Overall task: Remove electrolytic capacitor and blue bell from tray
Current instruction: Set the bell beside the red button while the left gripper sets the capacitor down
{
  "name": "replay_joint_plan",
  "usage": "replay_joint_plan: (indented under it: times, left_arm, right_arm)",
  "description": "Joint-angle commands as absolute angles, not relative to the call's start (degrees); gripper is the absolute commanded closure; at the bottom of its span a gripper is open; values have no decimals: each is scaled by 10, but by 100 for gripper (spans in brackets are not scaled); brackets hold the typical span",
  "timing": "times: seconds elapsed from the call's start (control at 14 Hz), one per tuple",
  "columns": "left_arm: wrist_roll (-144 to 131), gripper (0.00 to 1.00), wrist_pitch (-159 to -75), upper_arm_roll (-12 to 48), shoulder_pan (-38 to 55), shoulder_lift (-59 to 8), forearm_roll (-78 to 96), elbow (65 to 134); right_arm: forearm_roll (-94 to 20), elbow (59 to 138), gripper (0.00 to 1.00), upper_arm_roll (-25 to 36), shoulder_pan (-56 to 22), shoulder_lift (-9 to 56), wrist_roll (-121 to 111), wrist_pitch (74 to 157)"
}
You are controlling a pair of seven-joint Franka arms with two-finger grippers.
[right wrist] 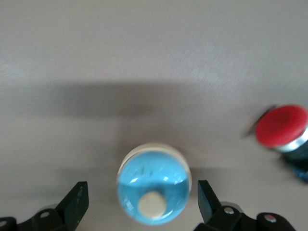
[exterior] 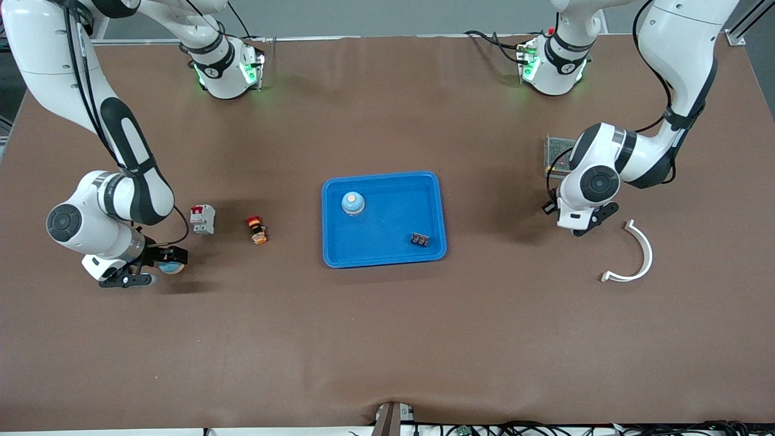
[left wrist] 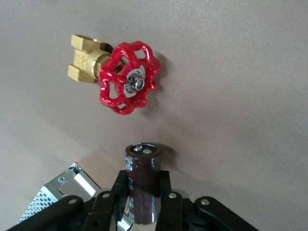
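My left gripper (left wrist: 143, 182) is shut on a dark brown cylindrical capacitor (left wrist: 143, 168), held low over the table near a red-handled brass valve (left wrist: 129, 77). In the front view the left gripper (exterior: 582, 225) hides the capacitor. My right gripper (right wrist: 142, 192) is open, with one finger on each side of a blue bell (right wrist: 153, 187) with a cream button, and touches neither side. In the front view the right gripper (exterior: 158, 270) is at the right arm's end of the table, with that bell (exterior: 174, 266) at its tips. A second blue bell (exterior: 352, 203) stands in the blue tray (exterior: 387, 254).
A small black part (exterior: 420, 240) lies in the tray. A white breaker (exterior: 203, 219) and a small red-topped toy figure (exterior: 257, 230) lie between the right gripper and the tray. A perforated metal box (exterior: 557, 150) and a white curved piece (exterior: 637, 257) lie near the left gripper.
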State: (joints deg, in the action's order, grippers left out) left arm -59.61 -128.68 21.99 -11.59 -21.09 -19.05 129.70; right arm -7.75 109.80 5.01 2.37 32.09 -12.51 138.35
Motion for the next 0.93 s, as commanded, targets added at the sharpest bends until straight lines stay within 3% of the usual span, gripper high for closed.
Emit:
replay_joint_plan:
  times: [0.0,0.14,0.36,0.5,0.57,0.85]
  left_arm:
    - [-595,100,-1299,223,-123,-216,-205,1298]
    - [-597,80,-1299,223,-124,-224,-205,1291]
    - [-601,65,-1299,223,-124,-234,-205,1285]
    - [-603,27,-1293,224,-123,-229,-205,1280]
    - [-603,0,-1292,224,-123,-226,-205,1278]
    - [-602,0,-1267,227,-118,-216,-197,1252]
  right_arm:
    - [-142,1097,0,42,21,273,-48,1305]
    - [-156,1114,0,42,18,249,20,1296]
    - [-156,1135,0,42,-4,217,27,1294]
    - [-156,1163,0,43,-52,191,53,1302]
    - [-156,1173,0,44,-80,177,75,1305]
    - [-150,1180,0,45,-194,150,135,1300]
